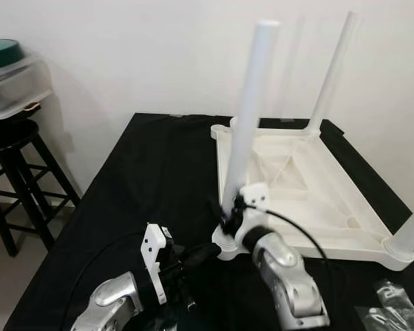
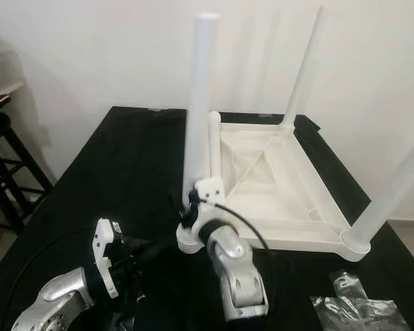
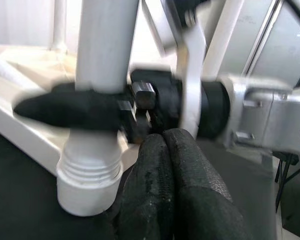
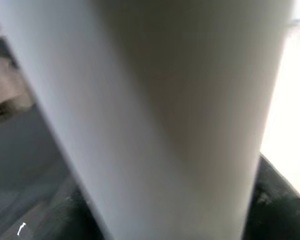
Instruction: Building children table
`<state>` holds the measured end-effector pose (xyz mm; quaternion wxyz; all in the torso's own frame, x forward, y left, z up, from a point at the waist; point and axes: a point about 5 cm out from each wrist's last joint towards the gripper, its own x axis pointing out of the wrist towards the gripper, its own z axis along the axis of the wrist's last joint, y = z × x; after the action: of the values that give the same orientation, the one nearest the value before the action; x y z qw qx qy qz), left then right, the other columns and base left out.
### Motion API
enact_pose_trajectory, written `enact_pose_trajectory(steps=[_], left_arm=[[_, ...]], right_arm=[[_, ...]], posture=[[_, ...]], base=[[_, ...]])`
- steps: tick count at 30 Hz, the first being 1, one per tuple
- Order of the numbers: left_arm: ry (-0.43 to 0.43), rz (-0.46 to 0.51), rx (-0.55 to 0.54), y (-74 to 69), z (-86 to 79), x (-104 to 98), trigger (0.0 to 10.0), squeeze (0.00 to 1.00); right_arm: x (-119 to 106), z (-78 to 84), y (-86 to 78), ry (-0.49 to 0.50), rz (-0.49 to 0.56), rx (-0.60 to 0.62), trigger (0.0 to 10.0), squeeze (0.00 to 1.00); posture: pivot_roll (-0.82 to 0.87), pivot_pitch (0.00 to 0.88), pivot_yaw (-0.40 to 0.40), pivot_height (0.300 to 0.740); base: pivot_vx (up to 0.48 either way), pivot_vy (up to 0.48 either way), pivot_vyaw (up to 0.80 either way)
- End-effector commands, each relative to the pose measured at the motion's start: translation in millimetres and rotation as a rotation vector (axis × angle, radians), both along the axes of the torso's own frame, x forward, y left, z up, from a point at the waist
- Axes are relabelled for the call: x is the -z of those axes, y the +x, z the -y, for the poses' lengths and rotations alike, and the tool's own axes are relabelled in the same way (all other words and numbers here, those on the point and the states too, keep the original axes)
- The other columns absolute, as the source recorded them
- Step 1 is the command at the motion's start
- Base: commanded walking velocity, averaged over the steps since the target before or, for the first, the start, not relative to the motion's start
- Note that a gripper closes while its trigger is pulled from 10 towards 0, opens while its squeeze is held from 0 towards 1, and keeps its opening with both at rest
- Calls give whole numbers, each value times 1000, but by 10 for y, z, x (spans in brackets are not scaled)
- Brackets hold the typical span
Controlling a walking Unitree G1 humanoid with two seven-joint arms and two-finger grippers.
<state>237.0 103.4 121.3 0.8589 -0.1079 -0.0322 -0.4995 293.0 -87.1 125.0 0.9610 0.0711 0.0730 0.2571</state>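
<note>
A white children's table top (image 1: 331,200) lies upside down on a black-covered table (image 1: 152,172). Three white legs stand up from its corners: near left (image 1: 252,103), far right (image 1: 331,69) and near right (image 2: 393,193). Another leg (image 2: 214,148) shows just behind the near-left one, along the left rim. My right gripper (image 1: 228,217) is shut on the near-left leg just above its socket (image 3: 87,185); one of its black fingers (image 3: 65,107) crosses the leg. My left gripper (image 3: 165,165) sits low beside that corner, fingers pressed together and holding nothing.
A black stool (image 1: 14,158) stands at the left beyond the table edge, with a clear plastic bin (image 1: 14,79) and green lid on it. Crumpled plastic bags (image 1: 393,303) lie at the near right. A white wall is close behind the table.
</note>
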Motion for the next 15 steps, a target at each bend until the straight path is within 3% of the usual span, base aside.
enact_pose_trajectory(steps=[1, 3, 4, 5, 7, 8, 10, 11, 15], left_arm=[[9, -2, -4, 17, 2, 6, 10000, 0], [10, -2, -2, 17, 3, 6, 10000, 0], [10, -4, -1, 20, 8, 8, 10000, 0], [10, -4, -1, 20, 8, 8, 10000, 0], [10, -4, 0, 24, 13, 8, 10000, 0], [10, -4, 0, 26, 16, 9, 10000, 0], [10, -4, 1, 27, 18, 9, 10000, 0], [10, -4, 0, 32, 22, 13, 10000, 0], [11, -3, -2, 35, 24, 17, 10000, 0]], right_arm=[[-190, -84, 0, 68, 53, -103, 10000, 1000], [-257, -87, 14, 71, 80, -141, 10000, 1000], [-379, -65, 54, 67, 103, -273, 10000, 1000], [-379, -65, 54, 67, 103, -273, 10000, 1000], [-443, 1, 110, -6, 140, -371, 10000, 1000], [-470, 66, 152, -62, 175, -438, 10000, 0], [-489, 129, 190, -104, 190, -499, 10000, 0], [-525, 250, 258, -148, 194, -633, 10000, 0], [-556, 309, 305, -121, 173, -698, 10000, 0]], posture=[[-35, 0, -34, 740], [-35, 0, -34, 740], [-36, 0, -33, 740], [-36, 0, -33, 740], [-36, 0, -33, 740], [-33, 0, -34, 740], [-33, 0, -34, 740], [-26, 0, -36, 740], [-21, 0, -39, 740]], base=[[0, 0, 0], [0, 0, 0], [0, 0, 0], [0, 0, 0], [0, 0, 0], [0, 0, 0], [0, 0, 0], [0, 0, 0], [0, 0, 0]])
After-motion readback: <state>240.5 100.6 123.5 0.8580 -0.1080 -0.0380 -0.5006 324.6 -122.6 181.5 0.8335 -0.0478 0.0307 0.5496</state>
